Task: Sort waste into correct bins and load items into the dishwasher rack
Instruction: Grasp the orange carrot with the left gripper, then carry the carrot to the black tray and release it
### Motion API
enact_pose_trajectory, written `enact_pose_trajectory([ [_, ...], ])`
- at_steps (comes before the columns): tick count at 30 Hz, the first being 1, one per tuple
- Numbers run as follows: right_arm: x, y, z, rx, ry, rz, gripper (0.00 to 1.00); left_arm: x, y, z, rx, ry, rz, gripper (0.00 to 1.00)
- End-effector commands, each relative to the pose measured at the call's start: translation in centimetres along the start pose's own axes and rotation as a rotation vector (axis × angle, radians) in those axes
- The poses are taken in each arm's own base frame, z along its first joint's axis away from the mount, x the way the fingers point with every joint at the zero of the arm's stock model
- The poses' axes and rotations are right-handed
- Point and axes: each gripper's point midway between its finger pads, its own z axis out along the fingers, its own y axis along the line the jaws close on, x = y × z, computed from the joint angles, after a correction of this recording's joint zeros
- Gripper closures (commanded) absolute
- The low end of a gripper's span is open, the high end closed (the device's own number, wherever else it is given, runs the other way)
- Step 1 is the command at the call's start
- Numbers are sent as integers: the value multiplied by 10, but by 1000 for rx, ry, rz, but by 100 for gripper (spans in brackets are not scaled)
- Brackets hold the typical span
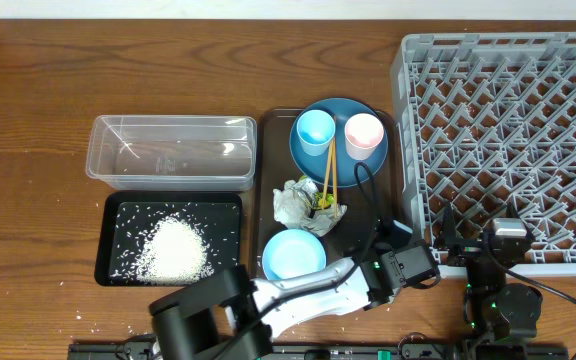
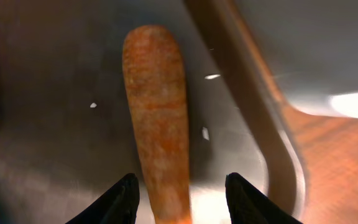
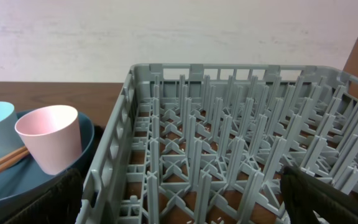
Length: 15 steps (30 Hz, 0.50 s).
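An orange carrot lies on the dark brown serving tray, near its right rim. My left gripper is open with a finger on each side of the carrot, not closed on it. In the overhead view the left gripper is at the tray's front right corner and hides the carrot. My right gripper is open and empty over the front left part of the grey dishwasher rack; it also shows in the overhead view. White rice is heaped in the black tray.
The clear tub stands behind the black tray. The blue plate holds a light blue cup, a pink cup and chopsticks. The crumpled wrapper and small bowl sit in front of it. The rack fills the right.
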Motion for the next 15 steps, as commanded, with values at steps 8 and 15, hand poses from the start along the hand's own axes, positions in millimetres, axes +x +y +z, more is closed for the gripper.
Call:
enact_pose_trajectory([
  [8,1,3,0,-11,4,-5,1,-3,3,12,-37,-15,8,79],
  [15,1,3,0,-11,4,-5,1,-28,-5,-33,41,-110,-20,89],
])
